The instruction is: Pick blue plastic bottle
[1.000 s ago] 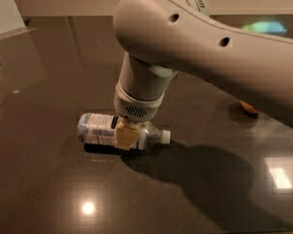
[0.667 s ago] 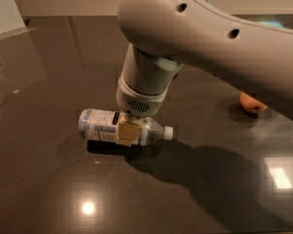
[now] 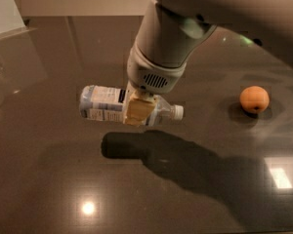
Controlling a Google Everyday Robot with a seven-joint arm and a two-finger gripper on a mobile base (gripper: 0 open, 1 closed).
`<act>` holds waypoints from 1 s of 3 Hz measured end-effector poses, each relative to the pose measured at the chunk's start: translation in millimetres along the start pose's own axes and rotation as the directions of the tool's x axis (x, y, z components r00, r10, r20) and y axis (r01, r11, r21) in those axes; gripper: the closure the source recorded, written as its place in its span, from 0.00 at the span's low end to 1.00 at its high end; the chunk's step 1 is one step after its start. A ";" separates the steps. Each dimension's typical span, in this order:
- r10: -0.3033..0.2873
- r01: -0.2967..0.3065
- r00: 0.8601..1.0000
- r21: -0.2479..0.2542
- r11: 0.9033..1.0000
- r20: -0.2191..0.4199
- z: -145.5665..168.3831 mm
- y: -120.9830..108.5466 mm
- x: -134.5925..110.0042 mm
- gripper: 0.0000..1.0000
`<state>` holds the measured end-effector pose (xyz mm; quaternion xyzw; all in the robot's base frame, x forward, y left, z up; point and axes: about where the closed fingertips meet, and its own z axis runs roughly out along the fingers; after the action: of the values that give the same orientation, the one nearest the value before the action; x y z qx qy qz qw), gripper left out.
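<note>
Above the table [image 3: 39, 179], jaws tight around mid-body of the blue plastic bottle [image 3: 100, 104]

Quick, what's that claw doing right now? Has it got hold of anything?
Gripper: closed around the middle of the blue plastic bottle, holding it sideways above the table.

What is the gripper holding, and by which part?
The gripper holds the blue plastic bottle around its clear body, between the label and the white cap. The bottle lies sideways, apparently off the table, with its shadow set apart below.
</note>
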<state>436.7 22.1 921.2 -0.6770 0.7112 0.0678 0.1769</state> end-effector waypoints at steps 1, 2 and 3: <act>-0.057 0.056 0.998 0.036 0.998 0.023 -33.1 -5.4 -7.0 1.00; -0.114 0.112 0.993 0.068 0.991 0.023 -58.5 -8.9 -15.2 1.00; -0.166 0.163 0.986 0.099 0.982 0.019 -82.1 -13.3 -23.2 1.00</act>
<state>437.2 15.3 1007.2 -0.7230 0.6528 0.0275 0.2244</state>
